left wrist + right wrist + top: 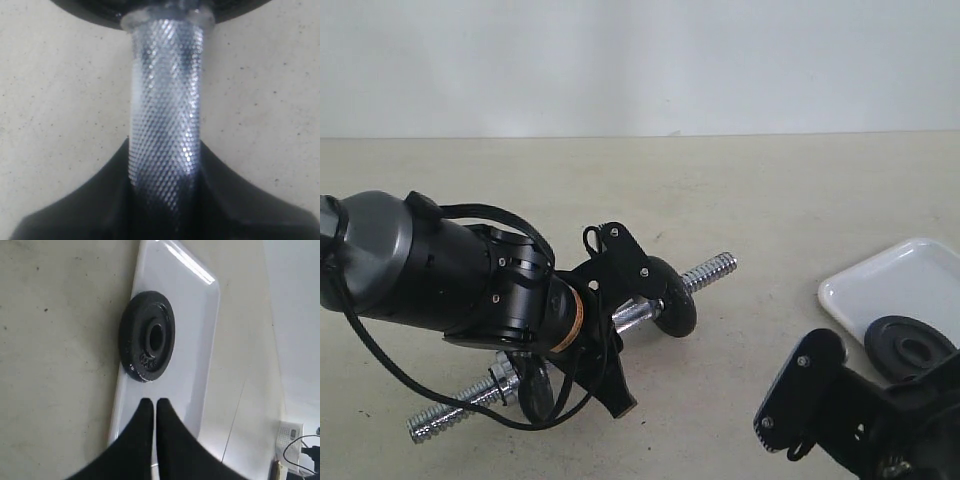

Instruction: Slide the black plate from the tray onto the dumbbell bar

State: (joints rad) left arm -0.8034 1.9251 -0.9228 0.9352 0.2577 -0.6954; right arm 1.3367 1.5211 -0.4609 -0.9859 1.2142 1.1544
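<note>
The black plate [910, 345] [135, 335] lies flat in the white tray [860, 290] [200, 315] at the right. My right gripper [154, 402] is shut and empty; its tips hover over the tray a short way from the plate, not touching it. My left gripper [625, 318] [164, 150] is shut on the knurled middle of the dumbbell bar [715, 268] [165, 90] and holds it slanted above the table. One black disc [678, 300] [90, 12] sits on the bar just beyond the fingers, and the threaded end past it is bare.
The bar's other threaded end [425, 425] points to the lower left, with a silver nut [503, 380] and what looks like another dark disc [535, 392] partly hidden under the left arm. The right arm's wrist [820, 400] fills the lower right corner. The tabletop [770, 190] is beige.
</note>
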